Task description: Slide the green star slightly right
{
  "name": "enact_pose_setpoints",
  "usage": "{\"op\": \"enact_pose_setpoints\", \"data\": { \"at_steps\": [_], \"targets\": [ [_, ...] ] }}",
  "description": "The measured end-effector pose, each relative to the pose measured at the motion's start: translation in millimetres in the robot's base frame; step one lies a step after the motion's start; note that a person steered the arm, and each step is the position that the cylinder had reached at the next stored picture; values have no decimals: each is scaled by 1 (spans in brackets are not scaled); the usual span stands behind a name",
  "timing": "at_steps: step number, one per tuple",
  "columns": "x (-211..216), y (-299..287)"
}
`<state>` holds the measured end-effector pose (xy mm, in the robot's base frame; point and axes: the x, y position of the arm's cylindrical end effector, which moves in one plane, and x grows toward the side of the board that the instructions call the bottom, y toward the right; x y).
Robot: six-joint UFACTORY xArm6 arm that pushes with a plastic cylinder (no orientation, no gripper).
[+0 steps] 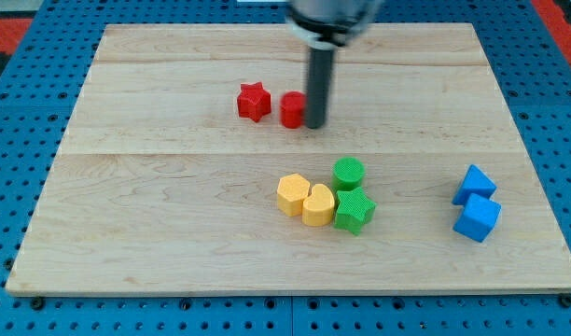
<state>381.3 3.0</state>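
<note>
The green star (354,210) lies on the wooden board (174,215), right of centre toward the view's bottom. It touches a green cylinder (348,174) above it and a yellow heart (317,205) on its left. My tip (315,124) is well above the green star, toward the view's top. It stands right against the right side of a red cylinder (292,110).
A red star (254,101) lies left of the red cylinder. A yellow hexagon (291,194) touches the yellow heart's left side. Two blue blocks (474,184) (477,219) sit near the board's right edge. A blue pegboard surrounds the board.
</note>
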Motion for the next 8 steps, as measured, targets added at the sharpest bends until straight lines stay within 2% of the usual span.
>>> {"op": "enact_pose_setpoints", "data": {
  "at_steps": [1,2,3,8],
  "targets": [
    [2,14],
    [-20,89],
    [7,118],
    [-5,119]
  ]
}}
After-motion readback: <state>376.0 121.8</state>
